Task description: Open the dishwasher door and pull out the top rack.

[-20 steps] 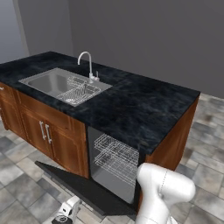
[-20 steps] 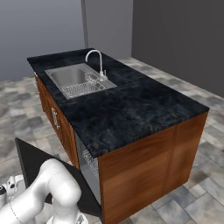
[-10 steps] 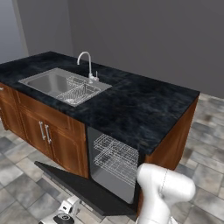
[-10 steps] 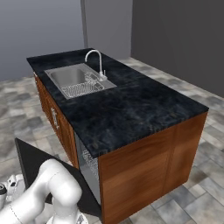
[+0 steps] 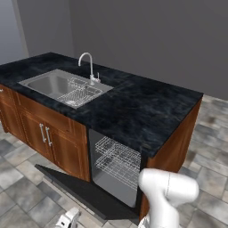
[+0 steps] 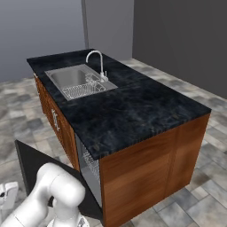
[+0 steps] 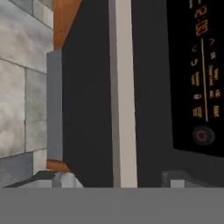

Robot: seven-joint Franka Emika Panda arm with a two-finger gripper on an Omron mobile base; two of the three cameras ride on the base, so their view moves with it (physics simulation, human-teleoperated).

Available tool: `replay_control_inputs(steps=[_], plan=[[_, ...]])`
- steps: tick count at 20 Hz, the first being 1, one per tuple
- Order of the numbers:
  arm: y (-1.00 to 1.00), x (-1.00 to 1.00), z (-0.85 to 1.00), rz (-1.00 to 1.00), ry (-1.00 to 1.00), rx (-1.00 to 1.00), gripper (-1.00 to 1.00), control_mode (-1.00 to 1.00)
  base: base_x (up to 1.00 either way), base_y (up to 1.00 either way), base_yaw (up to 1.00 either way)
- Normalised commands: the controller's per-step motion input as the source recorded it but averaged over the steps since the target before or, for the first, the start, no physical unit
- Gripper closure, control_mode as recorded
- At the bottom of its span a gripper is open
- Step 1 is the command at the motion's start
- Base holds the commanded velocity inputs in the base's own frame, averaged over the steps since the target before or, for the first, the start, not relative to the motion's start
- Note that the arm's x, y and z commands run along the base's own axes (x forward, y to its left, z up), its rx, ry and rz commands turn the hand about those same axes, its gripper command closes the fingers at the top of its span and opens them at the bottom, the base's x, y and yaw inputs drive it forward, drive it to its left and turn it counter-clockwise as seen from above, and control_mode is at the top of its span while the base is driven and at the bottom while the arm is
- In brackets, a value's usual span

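The dishwasher door (image 5: 84, 191) is only partly open, not yet flat down for the top rack (image 5: 119, 151) to slide out; the gripper (image 7: 118, 177) looks wide, holding nothing, its tips either side of the handle (image 7: 122, 92).

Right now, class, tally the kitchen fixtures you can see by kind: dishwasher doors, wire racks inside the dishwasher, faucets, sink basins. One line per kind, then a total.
Dishwasher doors: 1, the dishwasher door, partly open
Wire racks inside the dishwasher: 2, the top rack and the lower rack
Faucets: 1, the faucet
Sink basins: 1, the sink basin
Total: 5
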Motion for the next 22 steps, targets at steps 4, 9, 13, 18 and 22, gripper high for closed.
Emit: replay_control_inputs(steps=[4, 9, 13, 18, 22], plan=[[0.26, -0.93, 0.33, 0.00, -0.51, -0.08, -1.00, -1.00, 0.00, 0.00, 0.00], [0.22, -0.86, 0.56, 0.00, -0.51, -0.06, -1.00, -1.00, 0.00, 0.00, 0.00], [0.10, -0.45, 0.97, 0.00, -0.37, 0.00, -1.00, -1.00, 0.00, 0.00, 0.00], [0.07, -0.05, 1.00, 0.00, -0.07, 0.07, -1.00, -1.00, 0.00, 0.00, 0.00], [0.07, 0.00, 1.00, 0.00, 0.03, 0.12, -1.00, -1.00, 0.00, 0.00, 0.00]])
